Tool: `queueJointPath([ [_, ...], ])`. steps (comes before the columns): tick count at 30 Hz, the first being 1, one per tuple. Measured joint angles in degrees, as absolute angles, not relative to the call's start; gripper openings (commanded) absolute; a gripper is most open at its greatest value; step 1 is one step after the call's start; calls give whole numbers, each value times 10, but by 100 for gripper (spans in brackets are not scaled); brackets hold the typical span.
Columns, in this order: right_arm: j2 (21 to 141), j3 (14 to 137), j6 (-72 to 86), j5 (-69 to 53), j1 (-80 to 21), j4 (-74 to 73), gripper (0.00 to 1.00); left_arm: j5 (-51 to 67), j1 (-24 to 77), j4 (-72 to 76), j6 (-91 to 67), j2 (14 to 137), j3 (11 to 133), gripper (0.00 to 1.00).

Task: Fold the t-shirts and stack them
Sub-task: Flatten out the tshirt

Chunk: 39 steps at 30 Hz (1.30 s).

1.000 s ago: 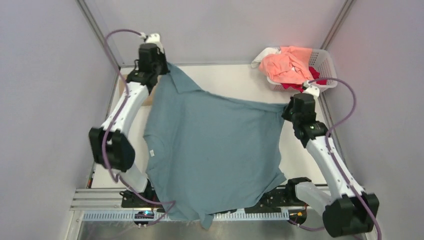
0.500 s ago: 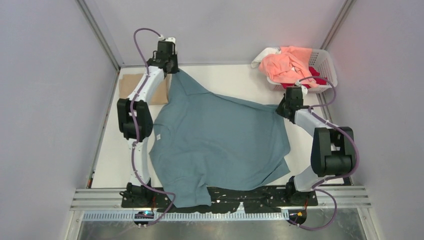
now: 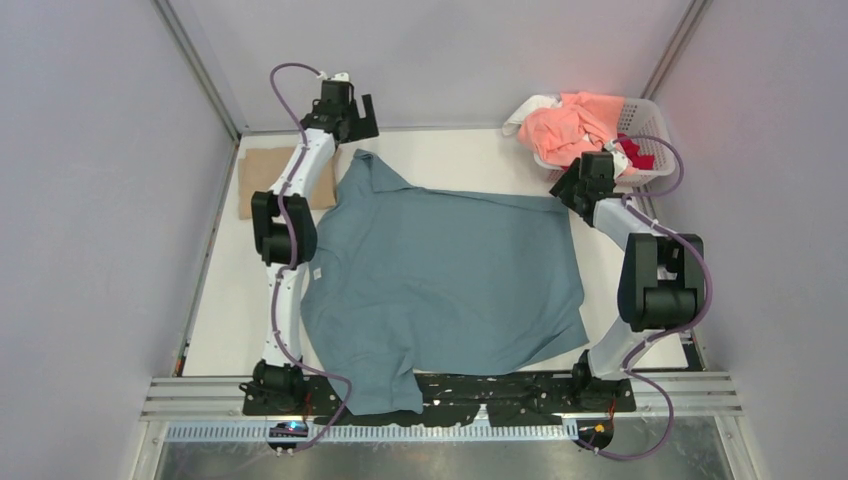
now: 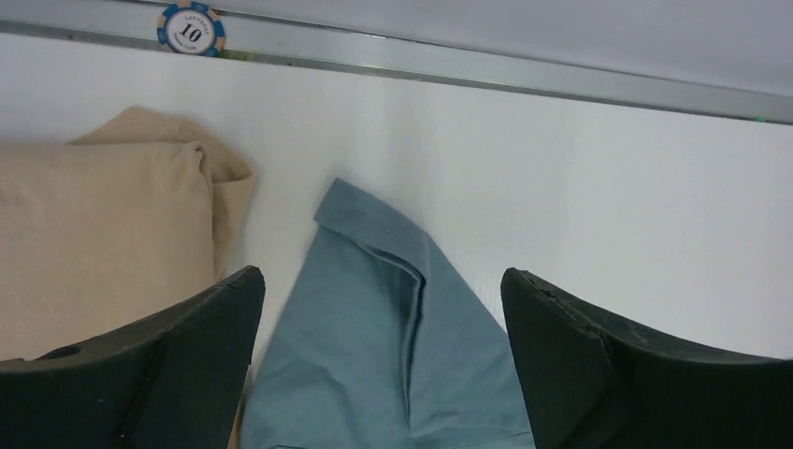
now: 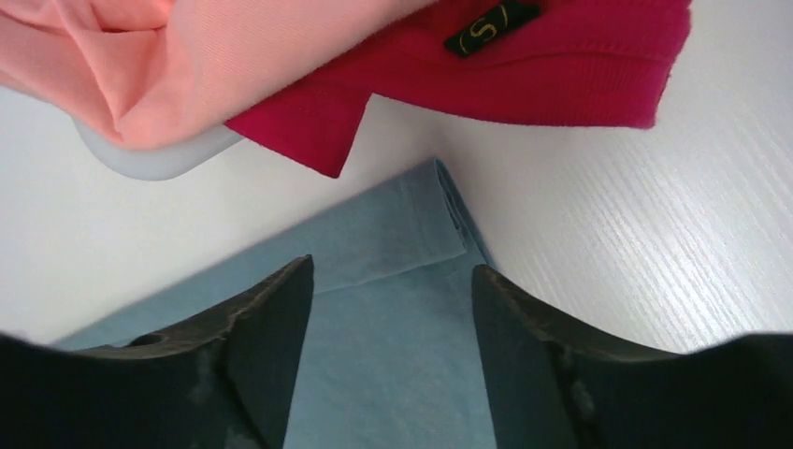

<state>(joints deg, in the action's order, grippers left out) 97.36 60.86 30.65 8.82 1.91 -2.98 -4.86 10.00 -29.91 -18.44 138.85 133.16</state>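
A dusty teal-blue t-shirt point(image 3: 440, 280) lies spread flat across the table, its near edge hanging over the front rail. My left gripper point(image 3: 358, 122) hovers open over its far left corner point(image 4: 374, 309), holding nothing. My right gripper point(image 3: 568, 190) stands open above the far right corner point(image 5: 393, 374), also empty. A folded tan t-shirt point(image 3: 262, 175) rests at the far left, just left of the teal corner point(image 4: 103, 224). Peach-pink point(image 3: 570, 130) and red point(image 3: 640, 160) t-shirts spill from the basket; in the right wrist view the red one point(image 5: 561, 75) hangs just beyond my fingers.
The white lattice basket point(image 3: 652, 118) stands at the far right corner, its rim point(image 5: 159, 159) close to my right gripper. A metal rail with a round chip marker point(image 4: 191, 28) runs along the back edge. Grey walls close in both sides.
Both grippers have opened and let go of the teal shirt's far corners. The shirt has dropped from stretched to lying flat. Both arms reached farther back.
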Motion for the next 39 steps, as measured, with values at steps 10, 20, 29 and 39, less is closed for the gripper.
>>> queueJointPath([
  [10,890,561,291,43,-7,-10,96,-11,100,-311,-241,1283,1203,100],
  [20,1012,607,312,-5,-156,4,95,42,119,-249,-322,1021,842,100],
  [29,1079,644,385,45,-154,29,95,61,184,-204,-367,957,585,100],
  [39,1137,712,405,89,-138,18,95,35,183,-191,-376,894,494,100],
])
